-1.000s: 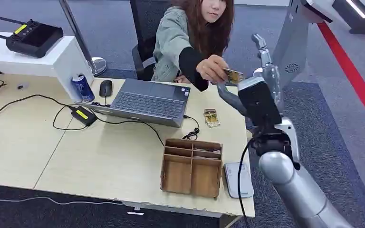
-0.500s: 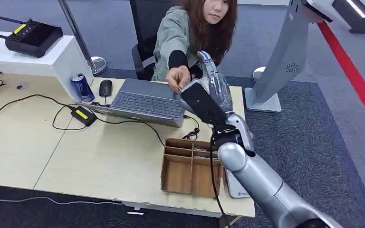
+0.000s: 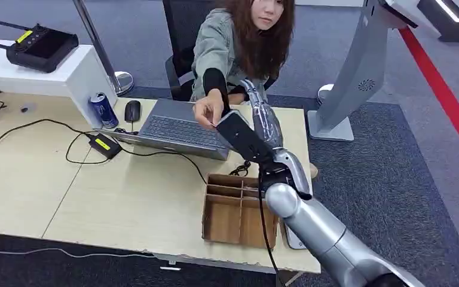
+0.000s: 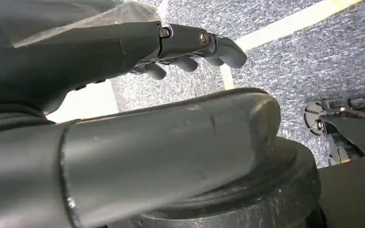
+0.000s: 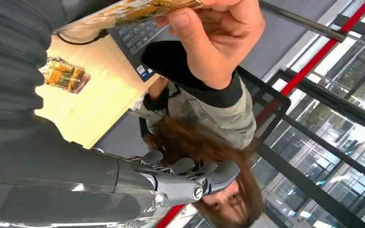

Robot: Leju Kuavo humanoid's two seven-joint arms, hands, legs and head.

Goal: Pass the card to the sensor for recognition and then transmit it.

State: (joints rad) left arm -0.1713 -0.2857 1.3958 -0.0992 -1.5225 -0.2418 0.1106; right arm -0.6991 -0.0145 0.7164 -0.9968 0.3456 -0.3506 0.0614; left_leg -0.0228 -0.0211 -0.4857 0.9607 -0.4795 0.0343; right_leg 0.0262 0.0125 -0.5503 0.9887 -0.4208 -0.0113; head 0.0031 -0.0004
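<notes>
A: Going left to right, what sits on the bench [image 3: 48,185]?

B: A blue can [image 3: 104,110] at about ten o'clock, then a black mouse [image 3: 132,110] and an open laptop [image 3: 182,127] toward twelve. A cardboard divider box [image 3: 239,210] stands near the front edge at about five o'clock.

A: And the card [image 5: 128,11]?

B: In the right wrist view a person's hand [image 5: 214,38] pinches it by one end, right beside the right robot hand [image 3: 257,122]. In the head view the two hands meet above the laptop's right end. The card's long axis runs from the person's fingers toward the robot's palm. Its face looks yellow and patterned.

A: Is the right robot hand gripping it?

B: Its fingers [image 5: 190,173] lie stretched out and well apart from the card; whether the thumb touches it I cannot tell.

A: And the left robot hand [image 4: 190,45]?

B: It holds nothing, fingers loosely curved over grey carpet.

A: Anything else?

B: A second wrapped card [image 5: 64,74] lies flat on the bench.
</notes>
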